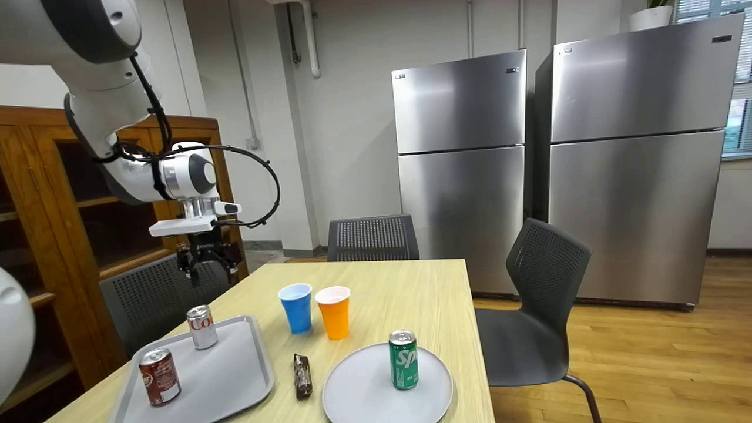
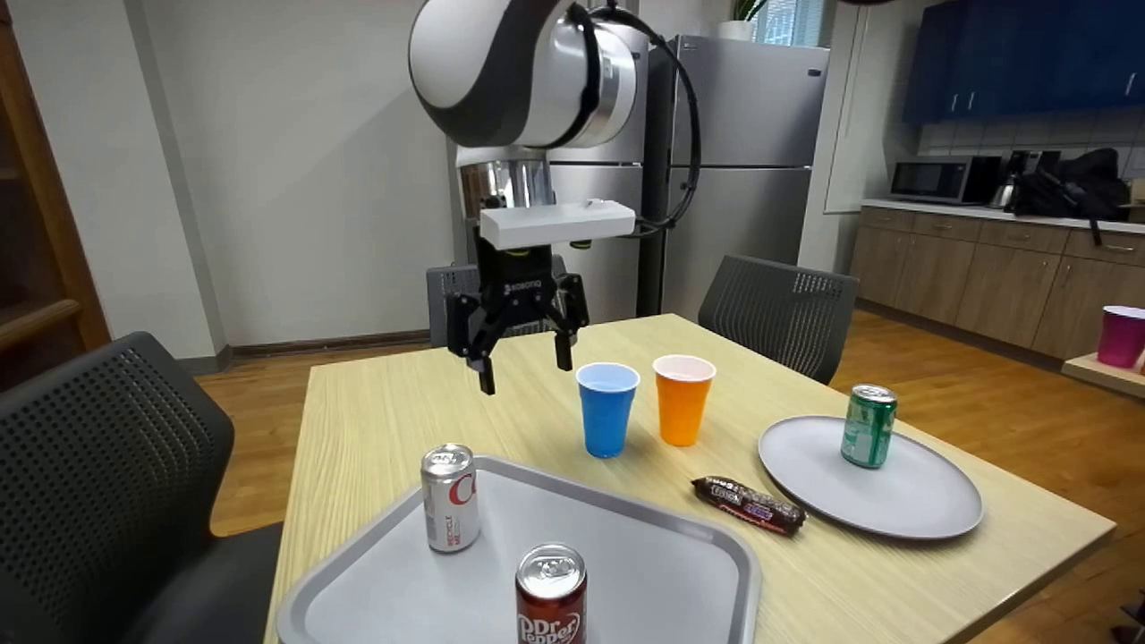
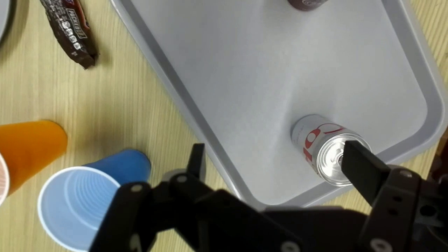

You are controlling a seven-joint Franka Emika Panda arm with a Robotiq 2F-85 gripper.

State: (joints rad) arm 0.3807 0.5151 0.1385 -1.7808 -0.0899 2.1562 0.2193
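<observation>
- The pincer (image 2: 525,368) hangs wide, its jaws well apart, above the counter (image 2: 385,402) and higher than the cans and cups in both exterior views
- Below its level, the tray (image 2: 662,572) reaches the counter's left edge with one corner and carries two upright cans
- One is a silver can (image 2: 450,501), just inside the tray's rim, about midway between two corners; in the wrist view the pincer covers part of its lid
- The second is a Dr Pepper can (image 1: 160,379), closer to the tray's left rim in an exterior view
- The blue cup (image 2: 606,416) stands upright on the counter near a tray corner; the wrist view looks past its white rim at a ridged, pale inside
- Just beside it, toward the counter's right edge, stands the orange cup (image 2: 682,407); too little of its inside shows to tell its contents
- The round plate (image 2: 930,501), by the counter's right edge, bears one upright Sprite can (image 1: 404,364)
- A wrapped bar (image 2: 750,505) lies between the tray's rim and the plate
</observation>
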